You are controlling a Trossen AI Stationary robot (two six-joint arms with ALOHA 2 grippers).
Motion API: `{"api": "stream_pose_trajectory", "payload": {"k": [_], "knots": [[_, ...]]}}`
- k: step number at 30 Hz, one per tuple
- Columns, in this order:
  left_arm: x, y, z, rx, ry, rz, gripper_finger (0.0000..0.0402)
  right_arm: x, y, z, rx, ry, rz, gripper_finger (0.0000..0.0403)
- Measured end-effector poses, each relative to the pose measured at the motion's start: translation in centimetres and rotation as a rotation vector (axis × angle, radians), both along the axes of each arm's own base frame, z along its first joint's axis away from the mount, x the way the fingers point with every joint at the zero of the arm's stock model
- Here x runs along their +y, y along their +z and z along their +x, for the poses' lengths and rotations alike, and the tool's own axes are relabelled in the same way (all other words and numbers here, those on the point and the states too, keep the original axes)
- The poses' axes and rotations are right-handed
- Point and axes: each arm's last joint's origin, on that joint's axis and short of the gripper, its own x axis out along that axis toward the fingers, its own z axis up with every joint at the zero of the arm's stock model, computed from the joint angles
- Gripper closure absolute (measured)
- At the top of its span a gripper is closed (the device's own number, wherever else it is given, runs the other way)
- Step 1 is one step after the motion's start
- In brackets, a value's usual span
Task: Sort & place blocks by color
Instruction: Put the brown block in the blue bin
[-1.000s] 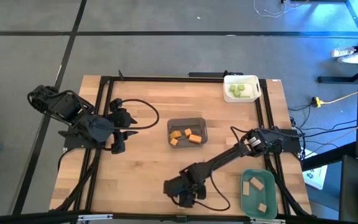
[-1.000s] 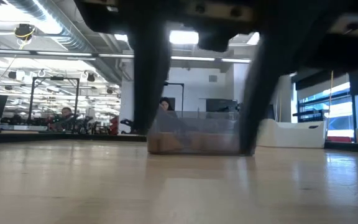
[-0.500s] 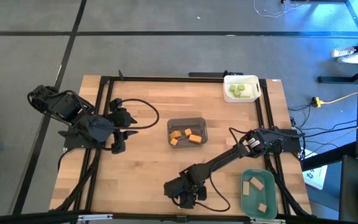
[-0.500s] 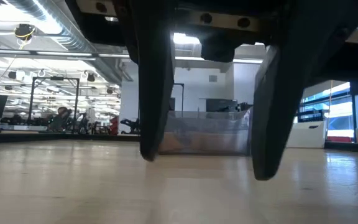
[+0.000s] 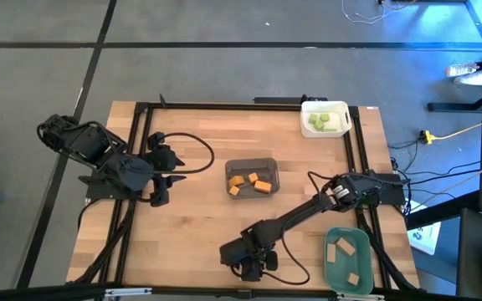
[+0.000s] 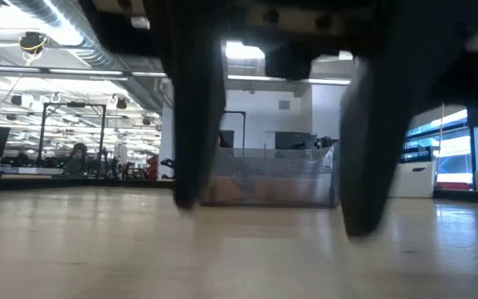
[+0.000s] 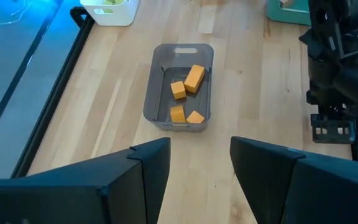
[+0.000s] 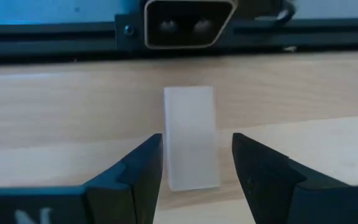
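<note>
A pale tan block (image 8: pixel 191 124) lies flat on the wood at the table's near edge, just in front of the low camera (image 8: pixel 191 22). My right gripper (image 8: pixel 196 158) (image 5: pixel 248 266) is open, slanting down over it, with one finger on either side and a small gap to each. In the low view its two fingers (image 6: pixel 193 124) hang just above the tabletop. My left gripper (image 7: pixel 201 155) (image 5: pixel 162 176) waits open and high at the table's left, holding nothing. Orange blocks (image 7: pixel 188 93) lie in the grey tray (image 5: pixel 266 160).
A white tray (image 5: pixel 341 109) with light green blocks (image 5: pixel 323 122) stands at the far right. A green tray (image 5: pixel 360 251) with tan blocks (image 5: pixel 342 245) sits at the near right, beside my right arm. Black frame rails (image 5: pixel 132 134) and cables run along the table's sides.
In the low view my right gripper's fingers have swung a little closer to the table's near edge and sunk slightly toward the wood. The gap between them is unchanged.
</note>
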Motion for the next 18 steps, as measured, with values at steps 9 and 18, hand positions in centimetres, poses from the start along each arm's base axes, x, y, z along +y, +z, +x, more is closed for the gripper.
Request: {"api": "stream_pose_trajectory", "payload": {"k": [9,18], "knots": [[0.0,0.1,0.1,-0.01,0.001,-0.006,0.0241,0.1,-2.1,0.3,0.025,0.0,-0.016,0.021],[-0.1,0.1,0.1,-0.018,0.0,-0.011,0.0241,0.1,-2.8,0.4,0.037,-0.007,-0.02,0.0225]]}}
